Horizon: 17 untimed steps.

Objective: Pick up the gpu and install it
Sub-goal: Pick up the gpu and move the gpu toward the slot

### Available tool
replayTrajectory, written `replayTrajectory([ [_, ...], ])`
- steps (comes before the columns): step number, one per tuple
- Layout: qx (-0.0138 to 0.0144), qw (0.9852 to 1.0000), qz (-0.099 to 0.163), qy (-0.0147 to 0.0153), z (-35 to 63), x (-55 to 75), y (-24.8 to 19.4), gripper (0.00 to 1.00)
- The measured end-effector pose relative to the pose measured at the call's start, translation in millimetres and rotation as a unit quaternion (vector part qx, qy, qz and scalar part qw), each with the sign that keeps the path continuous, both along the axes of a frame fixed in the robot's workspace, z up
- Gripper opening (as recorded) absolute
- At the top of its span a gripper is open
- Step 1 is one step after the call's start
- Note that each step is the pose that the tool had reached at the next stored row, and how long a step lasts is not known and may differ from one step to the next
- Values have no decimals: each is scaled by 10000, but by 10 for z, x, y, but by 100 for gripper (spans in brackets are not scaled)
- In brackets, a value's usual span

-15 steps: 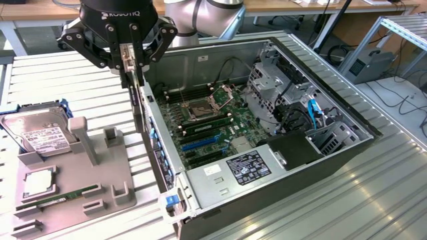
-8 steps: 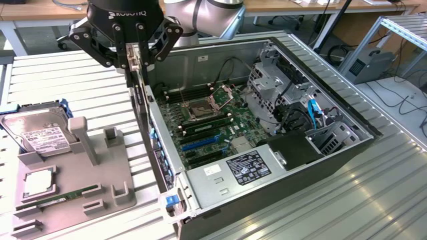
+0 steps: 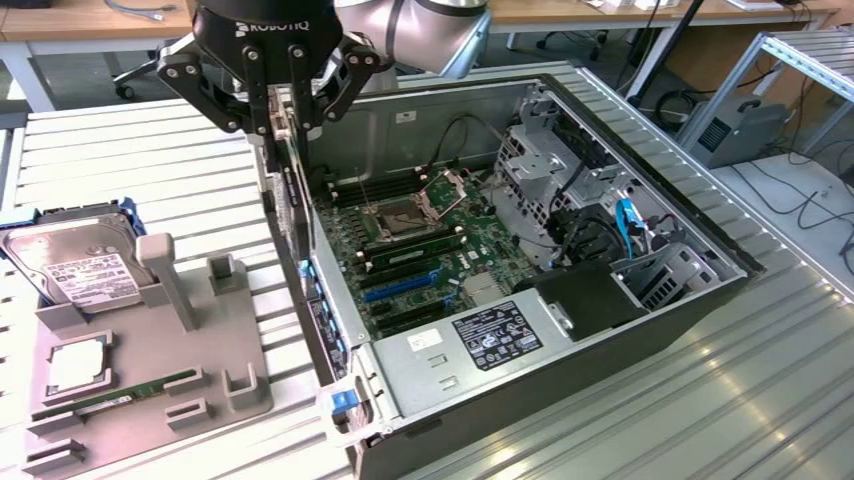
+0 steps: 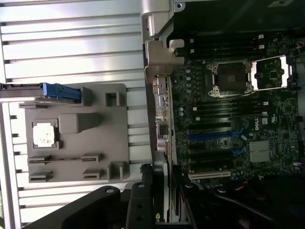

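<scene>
The gripper [image 3: 284,120] is closed partway, clamping the gpu [image 3: 286,190]. The card hangs edge-down just over the open case's [image 3: 561,400] port-side wall, probably so its connector edge faces the motherboard [image 3: 414,250] slots inside the case. A gray tray [image 3: 147,400] lies beside the case.
</scene>
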State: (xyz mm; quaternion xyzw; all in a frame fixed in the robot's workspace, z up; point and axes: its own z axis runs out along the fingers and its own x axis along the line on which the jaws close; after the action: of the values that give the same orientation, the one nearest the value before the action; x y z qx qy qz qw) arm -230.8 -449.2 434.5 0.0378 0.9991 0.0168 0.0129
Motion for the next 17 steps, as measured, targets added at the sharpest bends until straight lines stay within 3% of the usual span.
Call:
replayTrajectory([
  [17, 0, 10000, 0, 0, 0, 130, 0, 27],
])
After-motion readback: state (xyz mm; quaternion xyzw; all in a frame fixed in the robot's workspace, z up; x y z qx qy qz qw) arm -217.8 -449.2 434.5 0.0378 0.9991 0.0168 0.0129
